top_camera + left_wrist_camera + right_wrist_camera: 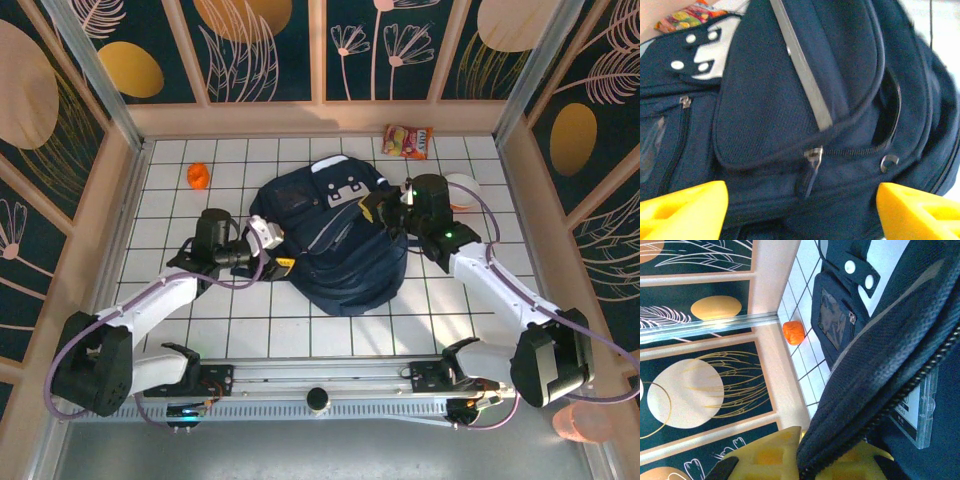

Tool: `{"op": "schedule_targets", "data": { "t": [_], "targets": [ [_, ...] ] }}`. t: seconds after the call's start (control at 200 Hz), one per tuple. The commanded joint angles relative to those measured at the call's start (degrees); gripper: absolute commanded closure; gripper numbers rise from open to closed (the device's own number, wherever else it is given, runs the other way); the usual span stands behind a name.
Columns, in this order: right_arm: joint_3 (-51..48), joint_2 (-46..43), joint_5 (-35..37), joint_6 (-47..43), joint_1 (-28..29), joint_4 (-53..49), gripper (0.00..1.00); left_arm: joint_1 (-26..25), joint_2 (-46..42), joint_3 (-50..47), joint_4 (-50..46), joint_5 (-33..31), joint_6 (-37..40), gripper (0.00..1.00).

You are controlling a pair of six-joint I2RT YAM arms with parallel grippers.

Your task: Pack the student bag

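The student bag (335, 255), navy blue with a white buckle patch (347, 191), lies in the middle of the tiled table. My left gripper (274, 243) is at its left side. In the left wrist view the yellow fingers (682, 210) stand wide apart and open, with a front pocket's zipper pull (812, 162) between and just beyond them. My right gripper (376, 208) is at the bag's upper right. Its yellow fingers (767, 457) are shut on the zippered edge of the bag's fabric (880, 385), lifting it. A clear-cased card (917, 412) shows under that flap.
An orange ball-like object (198, 176) sits on the table to the far left of the bag. A colourful snack packet (408, 141) lies at the back wall. A white dish (464, 189) is behind the right arm. Wooden walls ring the table.
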Motion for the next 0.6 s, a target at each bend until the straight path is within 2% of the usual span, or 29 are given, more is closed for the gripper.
{"op": "schedule_targets", "data": {
  "t": [0.0,0.13,0.21,0.415,0.5,0.596],
  "targets": [
    [2.9,-0.3,-2.0,-2.2,-0.5,2.9,0.93,0.1,2.8,1.3,-7.8,-1.5,16.1,0.26],
    [2.9,-0.2,-2.2,-2.2,-0.5,2.9,0.93,-0.5,7.3,3.6,-7.2,1.2,15.2,0.33],
    [2.9,-0.3,-2.0,-2.2,-0.5,2.9,0.93,-1.7,9.4,5.2,-6.9,0.0,14.0,0.33],
    [2.3,-0.7,-1.7,-2.1,-0.5,2.8,0.93,-4.1,12.3,6.9,-1.9,3.1,8.1,0.37],
    [2.0,-0.8,-1.7,-1.8,-0.5,3.3,0.94,-4.7,13.8,7.9,-0.4,5.1,5.2,0.45],
    [1.8,-1.0,-1.7,-1.7,-0.5,3.6,0.95,-5.5,15.7,9.5,-1.8,3.1,4.4,0.54]
  ]
}}
